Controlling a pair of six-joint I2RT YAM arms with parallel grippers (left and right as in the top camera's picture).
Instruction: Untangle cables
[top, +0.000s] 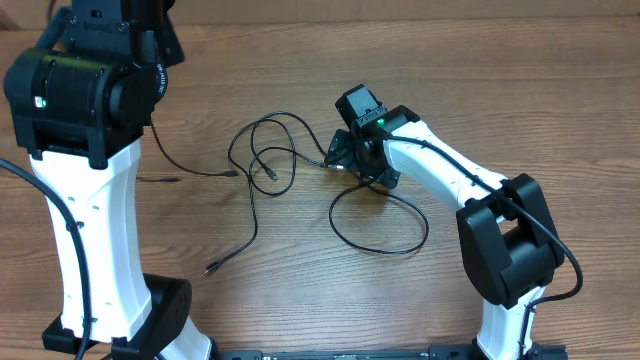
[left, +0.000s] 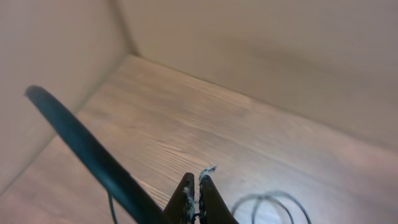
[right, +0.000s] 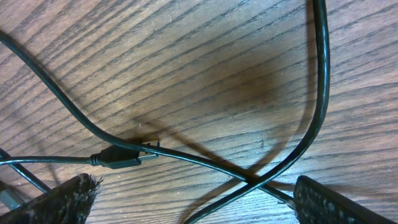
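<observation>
Right gripper (right: 199, 202) hangs low with its pads spread wide over the cables (right: 252, 180), which sprawl in loose loops on the middle of the table (top: 560, 80) and cross between those pads, near a small plug (right: 121, 155). Closing here would likely pinch both strands and pull the tangle tighter. Its arm reaches forward, wrist bent down, while the left gripper (left: 194, 202), pressed together on nothing, sits raised above the wood.

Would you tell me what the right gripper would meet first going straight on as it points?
Likely the thin black cables, crossing under the open right gripper, with brown wooden table beneath; depth unclear.
</observation>
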